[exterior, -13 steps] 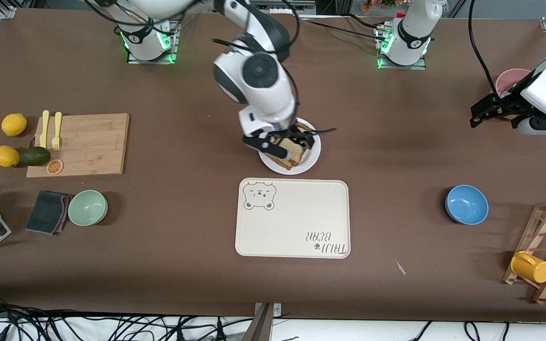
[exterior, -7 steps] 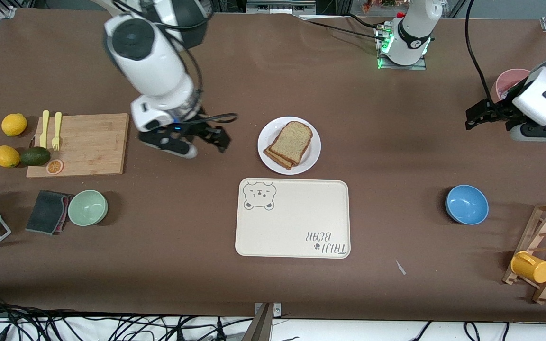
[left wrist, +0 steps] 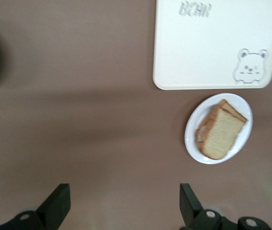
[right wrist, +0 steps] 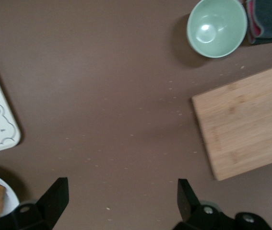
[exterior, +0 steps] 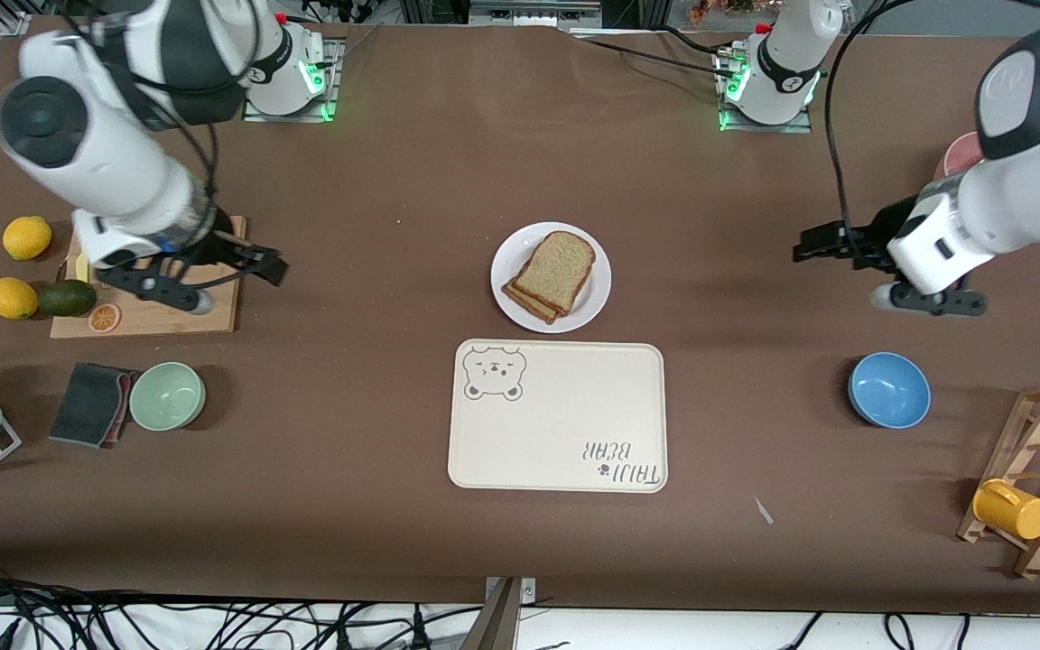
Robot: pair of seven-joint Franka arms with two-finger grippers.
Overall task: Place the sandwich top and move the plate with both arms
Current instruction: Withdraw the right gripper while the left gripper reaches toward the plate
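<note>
The sandwich top (exterior: 557,263) lies on the stacked bread, on the plate (exterior: 594,305) at mid-table, just beside the tray (exterior: 557,416) (the tray is nearer the front camera). The right gripper (exterior: 213,275) hangs over the edge of the cutting board (exterior: 168,262), fingers apart, holding nothing. The left gripper (exterior: 831,244) hangs over bare table between the plate and the pink bowl (exterior: 958,155), fingers apart, empty. A blue bowl (exterior: 888,389) sits nearby.

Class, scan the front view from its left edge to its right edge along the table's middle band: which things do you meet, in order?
Cutting board → right gripper → plate carrying the sandwich top → left gripper.
</note>
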